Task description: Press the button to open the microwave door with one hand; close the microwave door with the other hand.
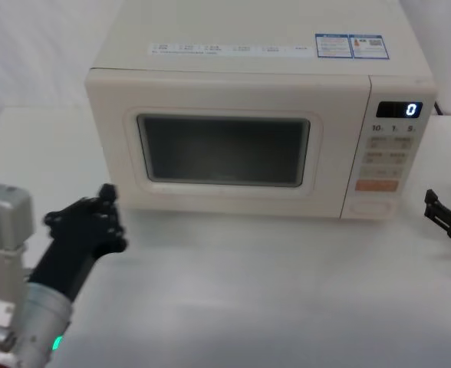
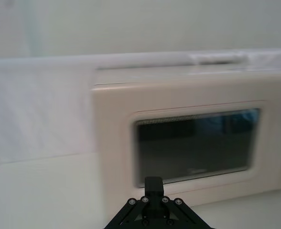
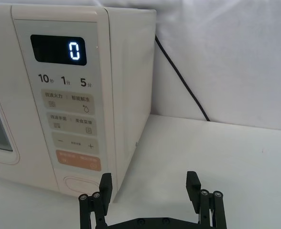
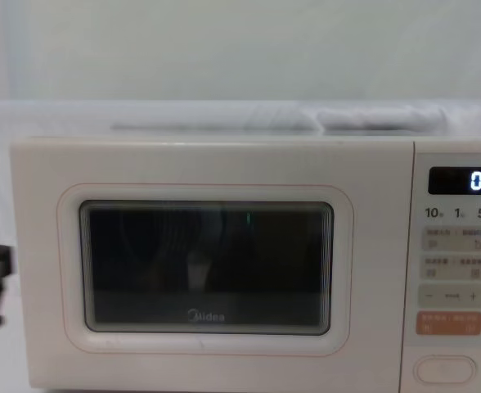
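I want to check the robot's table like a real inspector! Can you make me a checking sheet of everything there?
Surface: white table, bare in front of the microwave.
Job's things: microwave door shut, window dark; button at the panel's bottom, untouched; display reads 0.
Clutter: nothing seen.
Grippers: left claw low, before the door's left corner; right claw open, near the button, touching nothing.
Cables: black cord behind the microwave's right side.
Surroundings: white backdrop.
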